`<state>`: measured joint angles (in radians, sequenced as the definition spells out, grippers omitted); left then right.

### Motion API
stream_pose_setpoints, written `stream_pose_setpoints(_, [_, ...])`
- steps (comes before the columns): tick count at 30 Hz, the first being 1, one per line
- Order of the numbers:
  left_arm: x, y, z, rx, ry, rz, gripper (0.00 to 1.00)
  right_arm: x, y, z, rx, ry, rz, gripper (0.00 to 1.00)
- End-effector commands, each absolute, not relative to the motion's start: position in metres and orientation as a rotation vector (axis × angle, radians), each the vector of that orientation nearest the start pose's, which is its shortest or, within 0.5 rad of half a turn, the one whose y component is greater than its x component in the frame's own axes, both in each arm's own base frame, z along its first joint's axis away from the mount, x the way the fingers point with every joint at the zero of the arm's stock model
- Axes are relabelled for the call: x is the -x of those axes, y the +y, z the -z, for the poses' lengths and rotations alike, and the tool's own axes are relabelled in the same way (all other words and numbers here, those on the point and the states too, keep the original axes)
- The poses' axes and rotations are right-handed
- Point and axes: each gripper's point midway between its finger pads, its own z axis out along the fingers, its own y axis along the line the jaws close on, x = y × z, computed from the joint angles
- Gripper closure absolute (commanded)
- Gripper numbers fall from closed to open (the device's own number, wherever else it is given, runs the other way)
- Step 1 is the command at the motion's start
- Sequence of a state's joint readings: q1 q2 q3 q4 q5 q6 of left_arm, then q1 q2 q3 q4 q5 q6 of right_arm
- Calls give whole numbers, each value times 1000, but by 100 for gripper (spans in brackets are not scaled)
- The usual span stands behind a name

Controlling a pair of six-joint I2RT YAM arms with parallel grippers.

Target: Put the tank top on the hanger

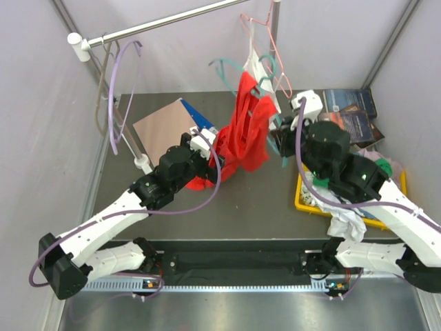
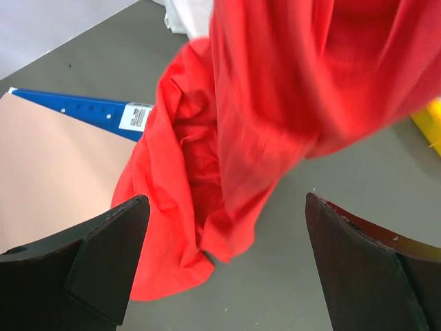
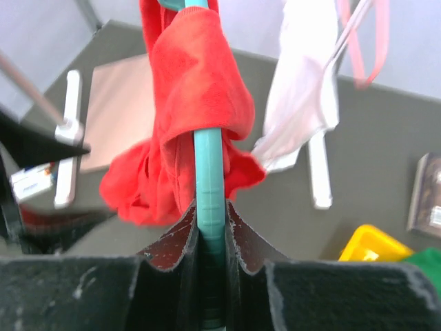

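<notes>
The red tank top [image 1: 244, 131] hangs draped over one arm of the teal hanger [image 1: 227, 67] above the table's middle, its lower end bunched on the table. My right gripper [image 1: 279, 143] is shut on the hanger's arm; in the right wrist view the gripper [image 3: 210, 207] clamps the teal bar [image 3: 209, 165] with the red top [image 3: 193, 83] hooked over it further out. My left gripper [image 1: 204, 141] is open just left of the hanging fabric. In the left wrist view the gripper [image 2: 226, 200] holds nothing; the red fabric [image 2: 275, 103] hangs ahead of the fingers [image 2: 103, 262].
A white top [image 1: 258, 69] hangs on a pink hanger [image 1: 272, 41] from the rail [image 1: 165, 24]. A lavender hanger [image 1: 117, 89] hangs at the left. A brown board with a blue binder [image 1: 162, 127] lies back left. A yellow bin [image 1: 306, 200] with clothes and books [image 1: 351, 110] are on the right.
</notes>
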<state>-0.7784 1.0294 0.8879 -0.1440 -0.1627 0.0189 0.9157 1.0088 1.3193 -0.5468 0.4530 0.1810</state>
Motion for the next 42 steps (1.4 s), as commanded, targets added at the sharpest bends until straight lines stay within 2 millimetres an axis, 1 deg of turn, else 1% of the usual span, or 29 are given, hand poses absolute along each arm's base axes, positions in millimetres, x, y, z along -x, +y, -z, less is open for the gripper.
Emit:
stream_pose_setpoints(1, [-283, -229, -267, -586, 1719, 361, 1, -276, 199, -449, 265, 1618, -376, 100])
stream_pose_setpoints(2, [-282, -228, -267, -582, 1719, 363, 1, -280, 202, -456, 281, 1607, -396, 100])
stream_pose_setpoints(3, [-283, -227, -266, -580, 1719, 358, 1, -282, 200, -475, 272, 1573, -410, 100])
stream_pose_setpoints(4, [-282, -226, -267, -574, 1716, 357, 1, -297, 200, -474, 268, 1584, -391, 100])
stream_pose_setpoints(5, [-281, -225, -268, -572, 1712, 359, 1, -300, 205, -480, 294, 1572, -412, 100])
stream_pose_setpoints(6, [-281, -225, -268, -571, 1712, 360, 1, -302, 203, -499, 286, 1535, -425, 100])
stream_pose_setpoints(7, [-281, -224, -269, -570, 1706, 359, 1, -317, 207, -496, 299, 1550, -418, 100])
stream_pose_setpoints(8, [-281, -224, -270, -568, 1705, 358, 1, -319, 205, -513, 295, 1515, -431, 100])
stream_pose_setpoints(9, [-281, -224, -270, -569, 1706, 355, 1, -333, 212, -507, 306, 1535, -428, 100])
stream_pose_setpoints(10, [-281, -224, -270, -566, 1707, 355, 1, -341, 211, -509, 314, 1535, -429, 100])
stream_pose_setpoints(11, [-281, -224, -269, -569, 1707, 354, 1, -343, 210, -524, 310, 1505, -439, 100])
stream_pose_setpoints(12, [-281, -224, -270, -570, 1704, 358, 1, -358, 217, -515, 323, 1532, -435, 100])
stream_pose_setpoints(13, [-280, -224, -269, -573, 1707, 358, 1, -365, 216, -518, 328, 1528, -441, 100])
stream_pose_setpoints(14, [-280, -225, -269, -574, 1706, 360, 1, -367, 215, -531, 323, 1500, -450, 100])
stream_pose_setpoints(15, [-280, -225, -269, -572, 1707, 361, 1, -384, 216, -520, 321, 1532, -439, 100])
stream_pose_setpoints(17, [-280, -225, -268, -575, 1708, 363, 1, -392, 216, -530, 319, 1517, -456, 100])
stream_pose_setpoints(18, [-280, -225, -268, -578, 1707, 363, 1, -407, 216, -520, 310, 1541, -441, 100])
stream_pose_setpoints(20, [-280, -225, -269, -575, 1705, 363, 1, -411, 220, -526, 330, 1519, -464, 100])
stream_pose_setpoints(22, [-280, -223, -271, -573, 1700, 356, 1, -423, 219, -522, 322, 1527, -465, 100])
stream_pose_setpoints(23, [-280, -223, -270, -573, 1701, 353, 1, -425, 218, -528, 317, 1515, -470, 100])
stream_pose_setpoints(24, [-280, -223, -269, -574, 1702, 352, 1, -434, 216, -523, 307, 1530, -468, 100])
stream_pose_setpoints(26, [-280, -223, -269, -574, 1702, 352, 1, -438, 216, -525, 304, 1521, -486, 100])
stream_pose_setpoints(27, [-280, -224, -269, -576, 1704, 356, 1, -445, 214, -520, 300, 1533, -484, 100])
stream_pose_setpoints(29, [-280, -224, -268, -579, 1704, 355, 1, -447, 213, -523, 298, 1528, -495, 100])
stream_pose_setpoints(30, [-280, -224, -268, -579, 1704, 355, 1, -455, 214, -516, 294, 1543, -499, 100])
stream_pose_setpoints(31, [-280, -224, -268, -577, 1705, 355, 1, -455, 215, -518, 299, 1538, -507, 100])
stream_pose_setpoints(34, [-280, -223, -268, -579, 1706, 351, 1, -464, 218, -508, 308, 1567, -508, 100])
stream_pose_setpoints(35, [-280, -223, -267, -579, 1707, 351, 1, -469, 220, -499, 311, 1588, -507, 100])
stream_pose_setpoints(42, [-280, -226, -266, -587, 1709, 360, 1, -484, 217, -466, 298, 1682, -485, 100])
